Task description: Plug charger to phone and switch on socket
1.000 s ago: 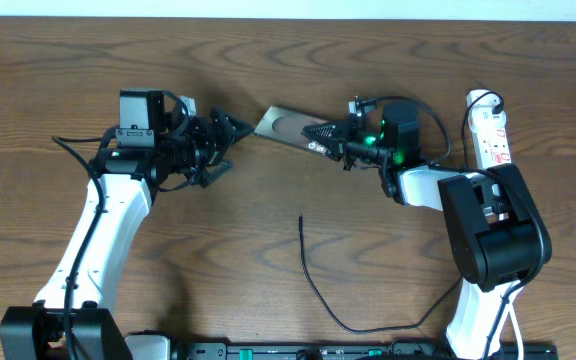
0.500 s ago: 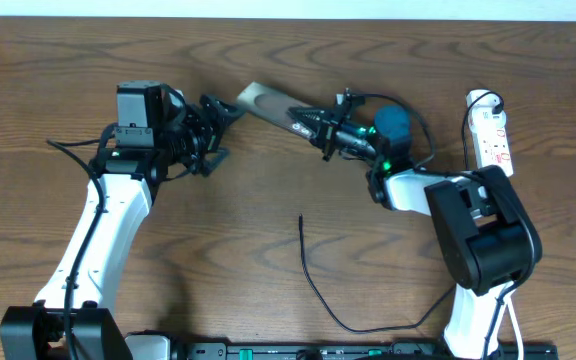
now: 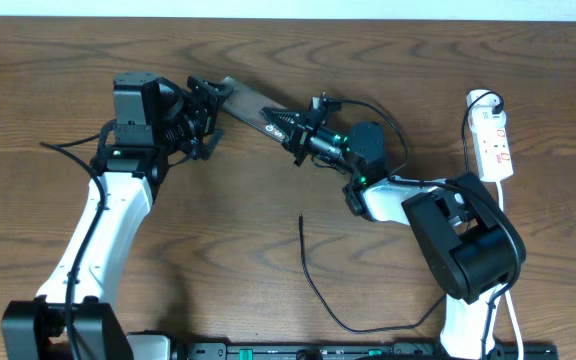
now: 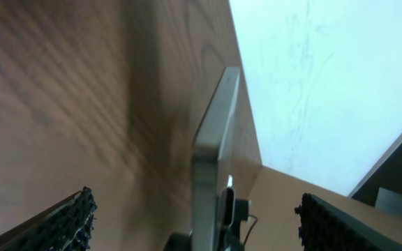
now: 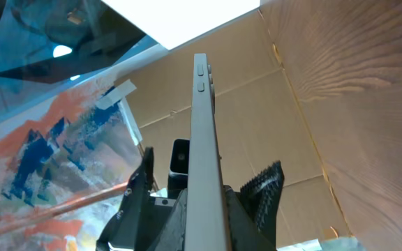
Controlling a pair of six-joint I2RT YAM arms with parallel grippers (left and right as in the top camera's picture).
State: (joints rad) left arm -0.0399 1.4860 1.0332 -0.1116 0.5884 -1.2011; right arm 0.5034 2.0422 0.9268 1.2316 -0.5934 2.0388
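Note:
The phone (image 3: pixel 249 99) is lifted off the table and held edge-on between the two arms. My right gripper (image 3: pixel 290 128) is shut on its right end; in the right wrist view the slab's thin edge (image 5: pixel 204 132) runs straight out from the clamped jaws. My left gripper (image 3: pixel 208 108) is open at the phone's left end. In the left wrist view the phone (image 4: pixel 213 139) stands between the wide-spread fingers (image 4: pixel 72 219), touching neither. The charger (image 3: pixel 313 275) lies loose on the table, its plug tip (image 3: pixel 301 217) pointing away. The socket (image 3: pixel 493 135) lies at the far right.
The socket's white cord (image 3: pixel 508 300) runs down the right side past the right arm's base (image 3: pixel 468 255). The left arm (image 3: pixel 103 230) stretches up the left side. A dark rail (image 3: pixel 368 350) runs along the table's front edge.
The right gripper has carried the phone left and towards the far edge. The left gripper has swung towards it, and the phone's left end now sits between its open fingers.

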